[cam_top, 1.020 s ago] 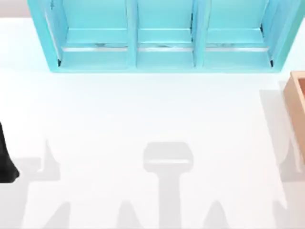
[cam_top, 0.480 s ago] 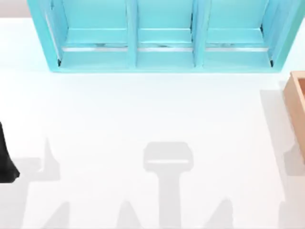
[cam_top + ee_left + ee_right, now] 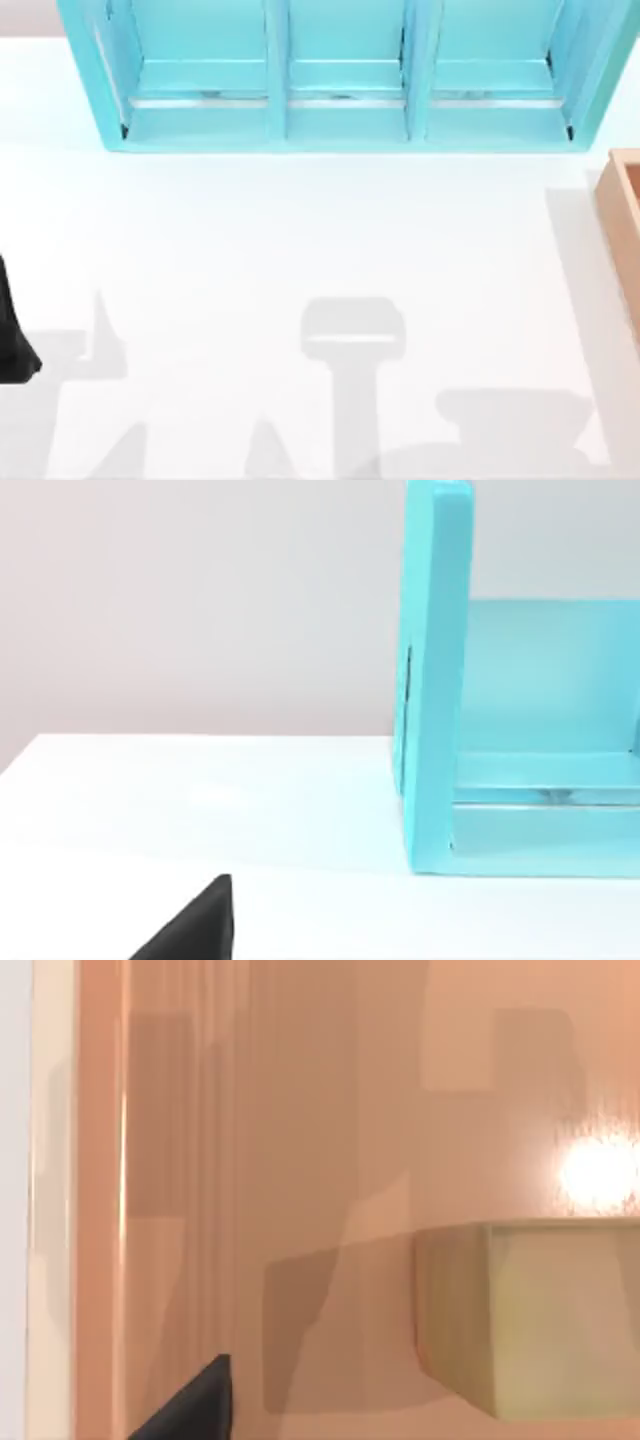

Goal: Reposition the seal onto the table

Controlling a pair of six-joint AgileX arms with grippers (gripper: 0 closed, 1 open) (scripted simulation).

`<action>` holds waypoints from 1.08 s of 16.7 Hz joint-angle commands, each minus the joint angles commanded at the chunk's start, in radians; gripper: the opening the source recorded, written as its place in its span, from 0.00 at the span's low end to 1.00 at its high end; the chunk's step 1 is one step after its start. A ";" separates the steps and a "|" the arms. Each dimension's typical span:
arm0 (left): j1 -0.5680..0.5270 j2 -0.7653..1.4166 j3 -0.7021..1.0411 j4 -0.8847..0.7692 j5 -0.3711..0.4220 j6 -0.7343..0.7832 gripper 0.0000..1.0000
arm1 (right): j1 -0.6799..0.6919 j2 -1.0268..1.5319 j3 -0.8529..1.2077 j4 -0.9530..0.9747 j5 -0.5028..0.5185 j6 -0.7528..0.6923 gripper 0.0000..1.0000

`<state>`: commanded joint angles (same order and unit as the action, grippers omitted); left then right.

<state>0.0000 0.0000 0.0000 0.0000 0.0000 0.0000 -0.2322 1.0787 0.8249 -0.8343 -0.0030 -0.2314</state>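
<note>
The seal [image 3: 535,1315], a tan block, lies inside the orange-brown box [image 3: 300,1110], resting on its floor, seen close from the right wrist view. In the top view that box [image 3: 622,230] sits at the right edge of the white counter [image 3: 300,230], only a small gap away from the turquoise three-compartment shelf [image 3: 340,75] at the back. The left arm [image 3: 12,330] is parked at the counter's left edge. Whether either claw is open or closed I cannot tell (a dark finger tip [image 3: 195,1405] shows, nothing more).
</note>
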 joint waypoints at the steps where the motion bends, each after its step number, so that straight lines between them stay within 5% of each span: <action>1: 0.000 0.000 0.000 0.000 0.000 0.000 1.00 | -0.019 0.084 0.064 -0.066 0.000 -0.018 1.00; 9: 0.000 0.000 0.000 0.000 0.000 0.000 1.00 | -0.118 0.503 0.425 -0.392 0.003 -0.113 1.00; 18: 0.000 0.000 0.000 0.000 0.000 0.000 1.00 | -0.119 0.527 0.405 -0.365 0.003 -0.114 1.00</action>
<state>0.0000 0.0000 0.0000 0.0000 0.0000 0.0000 -0.3511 1.6060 1.2301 -1.1989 -0.0001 -0.3452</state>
